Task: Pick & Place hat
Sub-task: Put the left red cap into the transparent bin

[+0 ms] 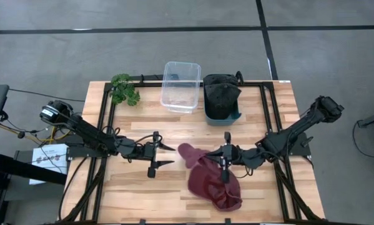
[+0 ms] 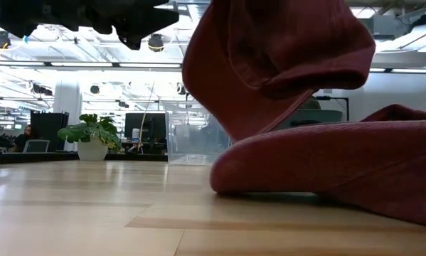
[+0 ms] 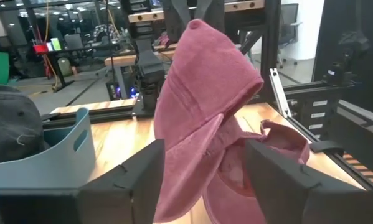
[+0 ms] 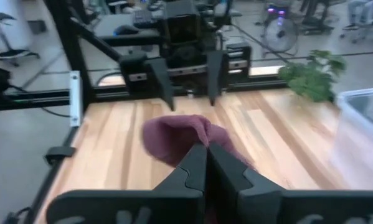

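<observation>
Wooden table (image 1: 143, 184): maroon hat (image 1: 215, 184) under right gripper (image 1: 225, 156); plant (image 1: 124, 89), clear bin (image 1: 181, 85), teal bin (image 1: 221, 100) beyond.

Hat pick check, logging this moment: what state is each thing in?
Maroon hat: partly lifted, one edge raised, the rest lying on the table.
Right gripper: fingers shut on the maroon hat.
Left gripper: fingers open, empty, beside the hat.
Clear bin: upright, looks empty.
Blue bin: holds a dark hat.
Plant: at the table's far edge.
</observation>
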Controlling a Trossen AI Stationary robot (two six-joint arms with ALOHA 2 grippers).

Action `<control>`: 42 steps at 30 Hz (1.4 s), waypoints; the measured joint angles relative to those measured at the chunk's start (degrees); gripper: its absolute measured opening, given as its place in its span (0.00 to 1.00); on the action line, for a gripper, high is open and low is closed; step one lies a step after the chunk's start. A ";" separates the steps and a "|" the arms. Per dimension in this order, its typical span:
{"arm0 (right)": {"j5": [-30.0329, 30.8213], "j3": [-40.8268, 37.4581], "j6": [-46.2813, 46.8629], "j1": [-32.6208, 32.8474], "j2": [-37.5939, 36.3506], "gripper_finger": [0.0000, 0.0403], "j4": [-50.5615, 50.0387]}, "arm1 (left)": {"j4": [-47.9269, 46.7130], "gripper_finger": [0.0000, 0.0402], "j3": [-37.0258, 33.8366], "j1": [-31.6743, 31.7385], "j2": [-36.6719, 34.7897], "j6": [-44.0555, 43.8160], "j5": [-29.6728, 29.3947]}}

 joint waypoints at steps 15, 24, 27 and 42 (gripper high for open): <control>4.53 0.49 0.04 -0.01 0.00 0.00 -1.88 | 18.48 0.53 0.00 -5.92 0.00 -3.34 14.25; 6.15 0.49 -0.26 1.93 0.00 0.00 -1.66 | 18.57 0.50 0.02 -6.29 0.00 -4.47 13.60; 6.21 0.49 -0.43 2.63 0.00 0.00 -1.59 | 18.57 0.50 0.02 -6.32 0.00 -4.48 13.62; 7.42 0.49 -1.05 3.32 0.02 0.00 -1.50 | 20.93 0.45 0.49 -4.95 6.67 -5.20 10.62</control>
